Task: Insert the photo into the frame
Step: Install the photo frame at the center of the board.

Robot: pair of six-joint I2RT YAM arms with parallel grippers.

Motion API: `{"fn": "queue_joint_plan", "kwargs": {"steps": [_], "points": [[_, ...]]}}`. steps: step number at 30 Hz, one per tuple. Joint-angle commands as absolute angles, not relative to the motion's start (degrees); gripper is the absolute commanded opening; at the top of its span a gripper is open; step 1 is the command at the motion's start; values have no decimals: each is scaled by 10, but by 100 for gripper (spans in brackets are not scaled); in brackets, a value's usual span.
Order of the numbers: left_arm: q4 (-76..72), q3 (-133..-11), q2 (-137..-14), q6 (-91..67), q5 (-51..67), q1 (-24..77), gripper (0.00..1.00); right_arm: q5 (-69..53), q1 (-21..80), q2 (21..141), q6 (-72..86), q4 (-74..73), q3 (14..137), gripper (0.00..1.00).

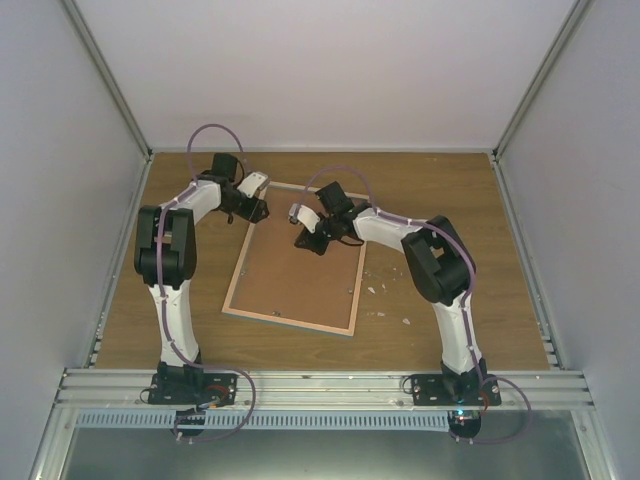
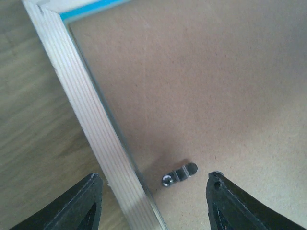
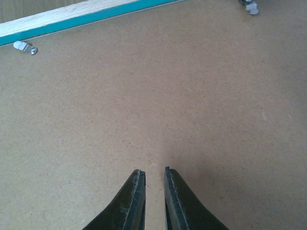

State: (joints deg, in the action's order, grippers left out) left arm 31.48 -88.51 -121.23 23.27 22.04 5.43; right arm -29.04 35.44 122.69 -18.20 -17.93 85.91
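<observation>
Frame (image 1: 295,275) lies face down on the worktop (image 1: 450,200), brown backing up. Its long axis runs near to far, with the far end leaning slightly right. The photo shows in no view.

Left claw (image 2: 153,179) is open and empty above the frame's far-left corner. A metal clip (image 2: 179,174) lies between its fingers, just inside the wooden edge.

Right claw (image 3: 154,172) is almost closed, gripping nothing, above the far part of the backing.

Judgement: the left arm is nearer the clip.
</observation>
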Motion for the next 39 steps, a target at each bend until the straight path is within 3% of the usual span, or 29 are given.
{"fn": "queue_joint_plan", "kwargs": {"steps": [1, 39], "points": [[308, -917, -1210, 201, 215, 57, 61, -292, 362, 1241, -187, -166, 857, 14], [298, -861, -1226, 286, 91, 63, 56, -301, 353, 1248, -186, -168, 850, 13]]}}
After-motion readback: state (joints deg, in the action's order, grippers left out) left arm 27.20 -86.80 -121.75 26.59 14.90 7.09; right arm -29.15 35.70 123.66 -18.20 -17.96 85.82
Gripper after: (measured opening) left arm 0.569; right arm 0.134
